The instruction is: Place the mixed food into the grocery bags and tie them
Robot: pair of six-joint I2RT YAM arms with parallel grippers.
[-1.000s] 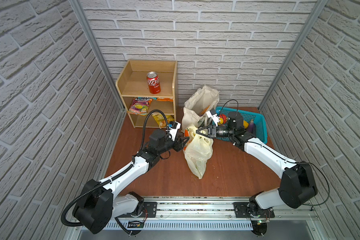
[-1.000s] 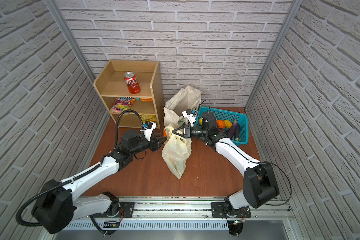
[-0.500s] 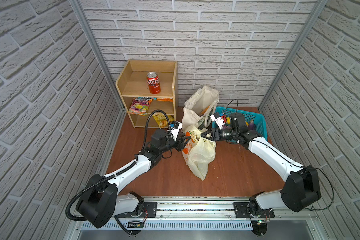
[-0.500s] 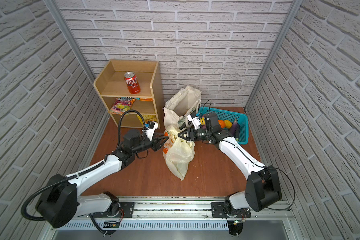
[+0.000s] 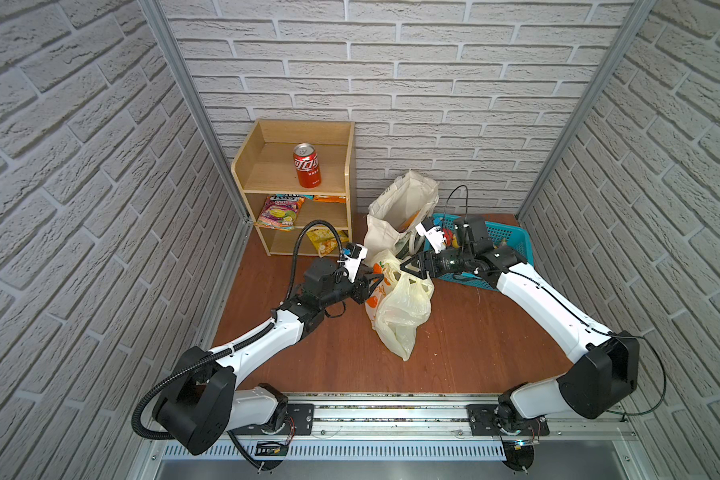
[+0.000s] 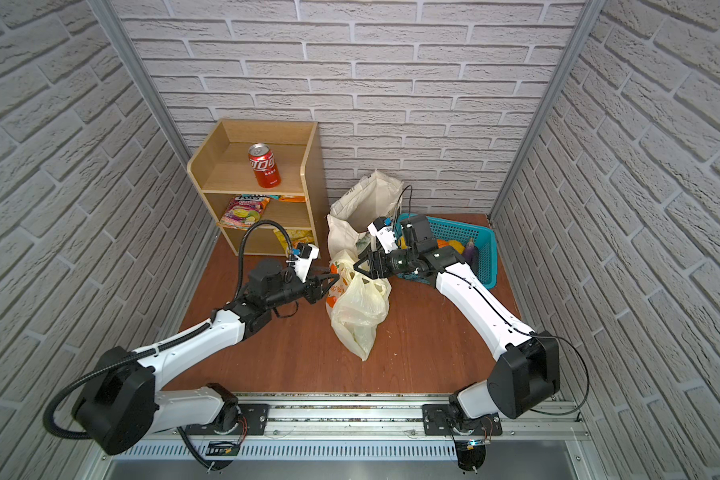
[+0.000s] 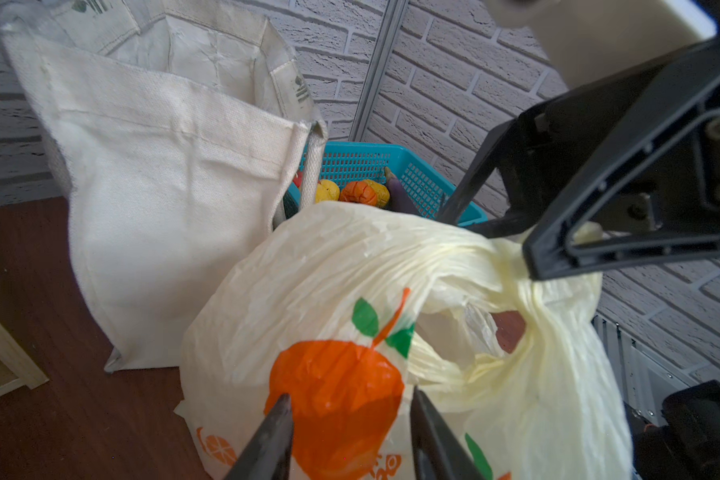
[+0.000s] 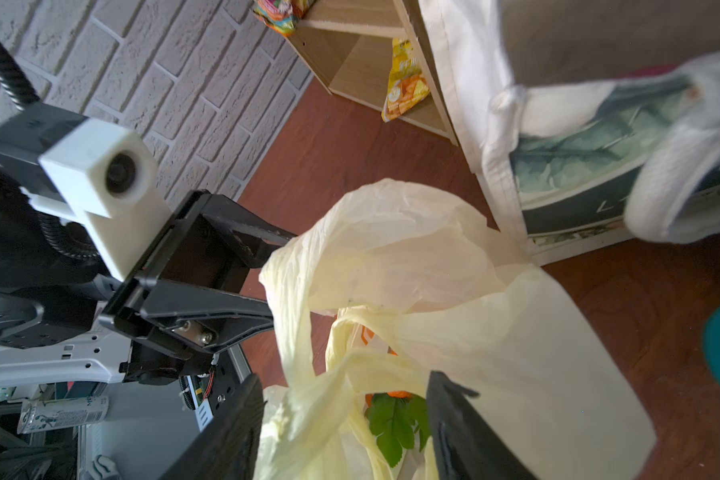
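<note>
Step in hand: tying the plastic bag (image 5: 400, 307) - filling looks done for this 1, judging by the carrot top (image 8: 391, 419) showing green inside its mouth.
Plastic bag: slumped on the bench (image 5: 474, 332), mouth loosely gathered, its 2 handles not knotted.
Left pincer (image 7: 350, 392): roughly half open at the bag's printed side, with 1 finger on either side of the orange print. The film lies against them, with nothing visibly pinched.
Right pincer (image 8: 344, 376): spread wide at the bag's opposite side. The twisted handle (image 7: 474, 249) runs loose between its fingers - not clamped.
Canvas tote (image 5: 395, 208): upright just beyond the bag on the wall side, mouth open and untied.
Basket (image 5: 512, 237): near the bag, on the right arm's side, with toy food (image 7: 358, 193) lying in it.
Next move: each pincer probably needs to close on 1 handle close to the bag's mouth, then cross them and draw 1 through. The film is thin, so a bunched part should hold better than a single layer.
</note>
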